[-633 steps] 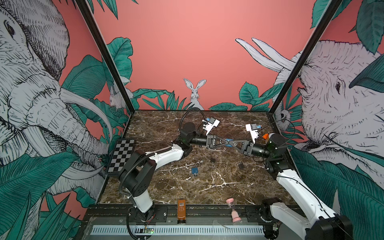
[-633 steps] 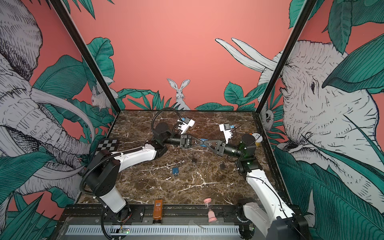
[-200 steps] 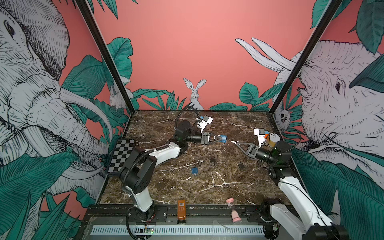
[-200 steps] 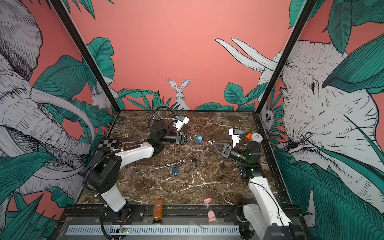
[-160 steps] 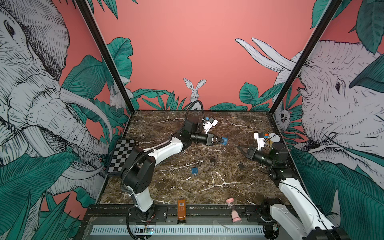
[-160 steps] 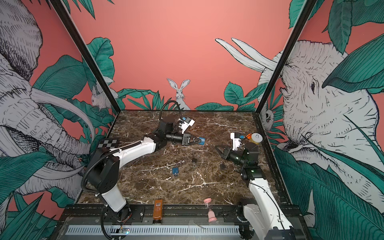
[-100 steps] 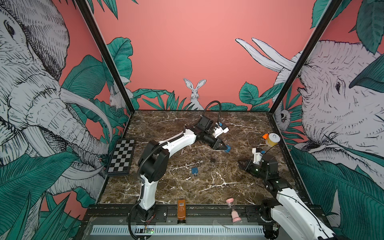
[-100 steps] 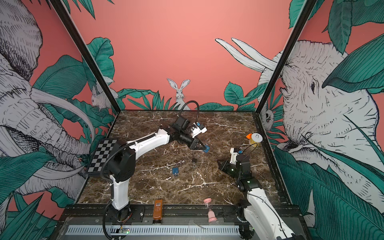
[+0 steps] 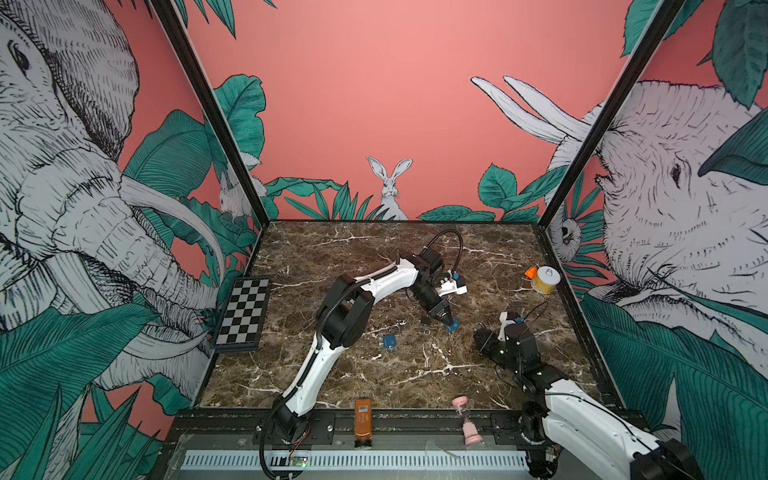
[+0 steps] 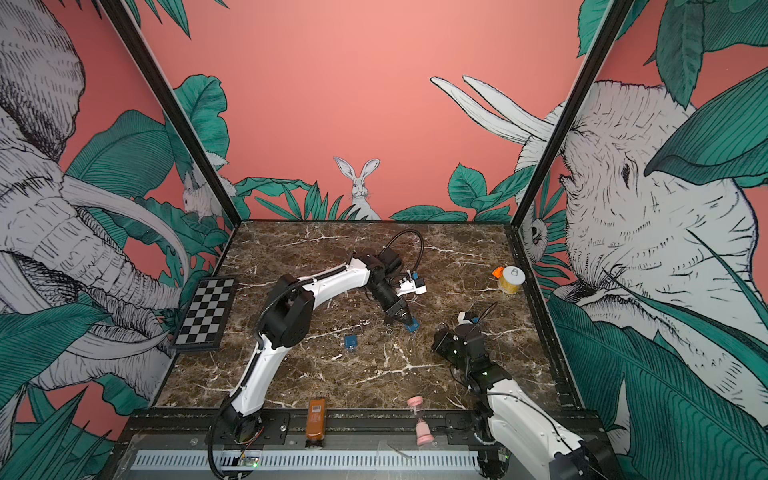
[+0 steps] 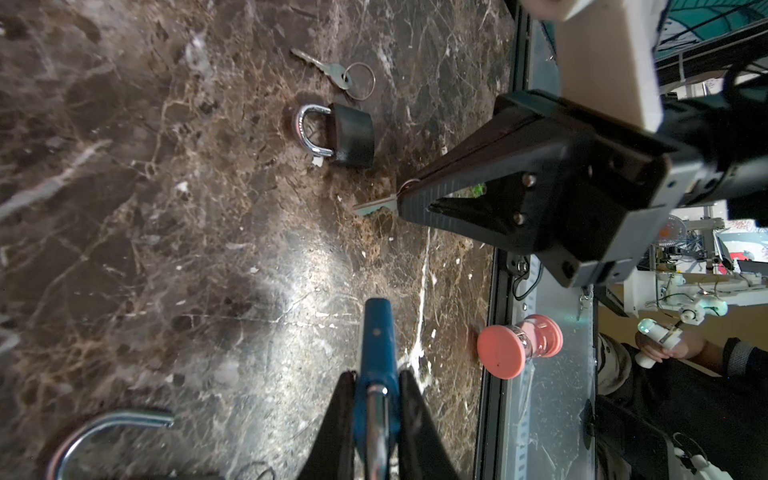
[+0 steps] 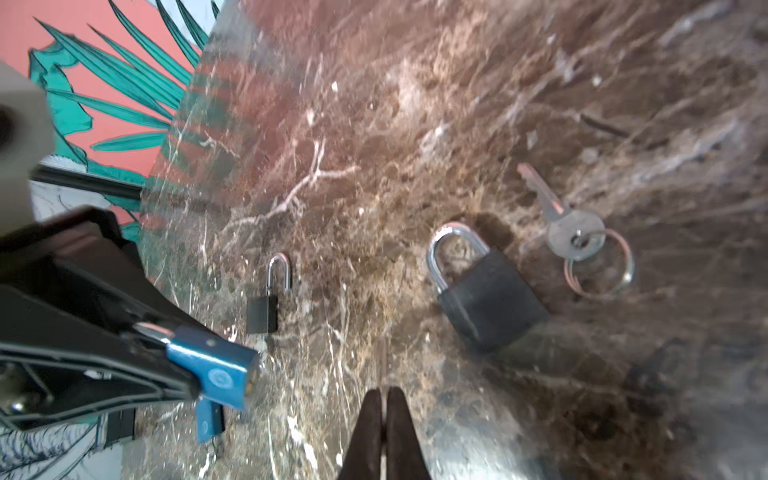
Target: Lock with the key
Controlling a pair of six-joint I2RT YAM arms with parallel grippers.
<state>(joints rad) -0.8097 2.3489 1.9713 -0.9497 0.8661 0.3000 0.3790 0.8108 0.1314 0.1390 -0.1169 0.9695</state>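
The left gripper is nearly closed, its jaws pinching the shackle end of a blue padlock. The padlock sticks out ahead of the fingertips, low over the table; I cannot tell whether it touches. The keyhole end points away from that gripper, toward the right gripper. The right gripper stands a little way off, pressed fully closed on a key. Only the blade pokes out past its fingertips in the left wrist view.

Blade and keyhole are apart and, as far as I can judge, not lined up. So lock and key are both picked up, but putting the key in and turning it are not yet done. The jaws hide whether the blue lock's shackle is pushed home.

Just beyond the right gripper's tips lies a black padlock with a closed shackle, and beside it a spare key on a ring. Further out is a small black padlock with its shackle sprung open.

The blue body carries a round emblem, too blurred to read. No other writing is legible.
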